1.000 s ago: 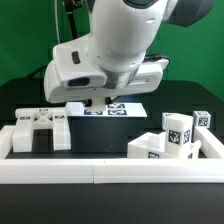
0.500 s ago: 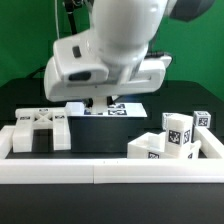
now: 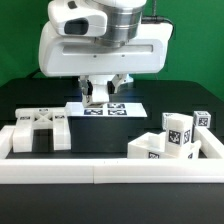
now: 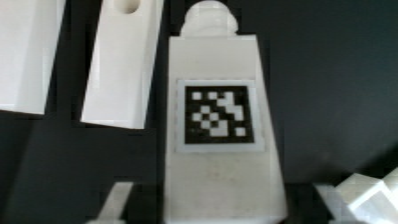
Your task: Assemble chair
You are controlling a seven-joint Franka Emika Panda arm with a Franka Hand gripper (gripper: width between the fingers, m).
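Observation:
My gripper hangs above the marker board, shut on a long white chair bar that carries a black-and-white tag. In the wrist view the bar runs lengthwise between the two fingers, with its rounded end pointing away from the gripper. On the table at the exterior view's left is a tagged chair frame with two legs. Several tagged chair blocks are heaped at the exterior view's right.
A plain white border rail runs along the front and up both sides. Two more white pieces lie beside the held bar in the wrist view. The robot's big white body fills the upper exterior view.
The arm has risen. The gripper, low over the marker board and mostly hidden by the robot body before, now shows a little higher above the board with the bar in it.

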